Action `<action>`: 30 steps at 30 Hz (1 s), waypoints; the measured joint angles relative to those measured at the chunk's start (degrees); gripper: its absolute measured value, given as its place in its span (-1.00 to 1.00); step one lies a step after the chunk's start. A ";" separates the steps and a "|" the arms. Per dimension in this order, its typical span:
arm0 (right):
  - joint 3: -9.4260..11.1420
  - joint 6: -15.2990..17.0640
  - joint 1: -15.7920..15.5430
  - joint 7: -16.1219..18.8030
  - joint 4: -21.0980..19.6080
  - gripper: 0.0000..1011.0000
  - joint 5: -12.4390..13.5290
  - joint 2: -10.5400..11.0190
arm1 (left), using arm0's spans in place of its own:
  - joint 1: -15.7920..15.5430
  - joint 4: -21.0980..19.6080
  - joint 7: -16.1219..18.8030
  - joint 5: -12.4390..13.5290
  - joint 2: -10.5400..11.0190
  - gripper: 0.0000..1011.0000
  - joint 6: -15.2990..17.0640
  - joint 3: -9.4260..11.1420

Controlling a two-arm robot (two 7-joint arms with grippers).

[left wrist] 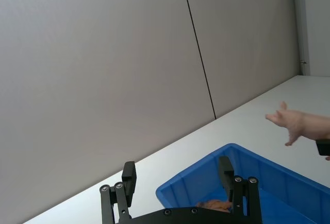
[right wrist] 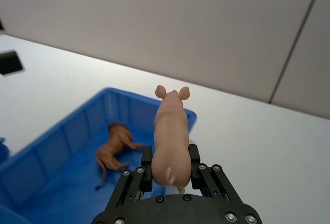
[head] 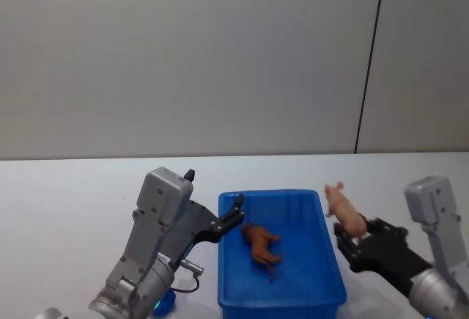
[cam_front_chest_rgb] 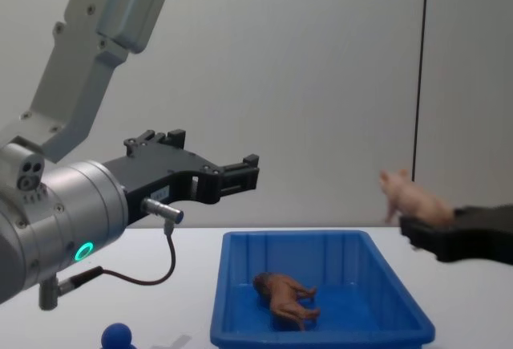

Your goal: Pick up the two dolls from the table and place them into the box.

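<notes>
1. Two dolls belong to this job, and one is in the box (head: pixel 278 194) already. The brown doll (head: pixel 261 244) lies on its side on the box floor, near the middle.
2. Its head points to the far left corner of the box and its tail points to the near wall. So its long line runs from far to near, a bit slanted. Its legs stick out toward the right wall.
3. The left pincer (head: pixel 213 188) hangs in the air over the left rim of the box. Its fingers are spread wide and hold nothing. I think its part of the job is done, since the brown doll rests inside.
4. The right pincer (right wrist: pixel 170 157) pinches the pink pig (head: pixel 344 211) by its back end, one finger on each side. The pig is up in the air, just past the right rim of the box, over the white surface (head: pixel 73 187).
5. The pig's tail is at the pincer and its nose points away, toward the far edge of the surface. Its long line tilts up, with the head higher and leaning a little toward the box.
6. I think the pig is held high so it can pass over the thick rim. It is not over the box floor yet, so it needs to go left before the fingers let go.
</notes>
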 joint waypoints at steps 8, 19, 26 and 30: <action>-1.00 -2.31 3.34 4.87 2.67 -0.25 -0.10 -2.02 | 0.00 0.00 0.00 0.00 0.00 0.98 0.00 0.00; -1.91 -2.55 7.23 7.48 7.43 0.40 0.01 -4.33 | 0.00 0.00 0.00 0.00 0.00 0.98 0.00 0.00; -1.89 -2.05 7.76 5.31 8.33 0.80 -0.18 -4.65 | 0.00 0.00 0.00 0.00 0.00 0.98 0.00 0.00; -1.71 -1.84 7.60 3.32 8.29 0.98 -0.52 -4.62 | 0.00 0.00 0.00 0.00 0.00 0.98 0.00 0.00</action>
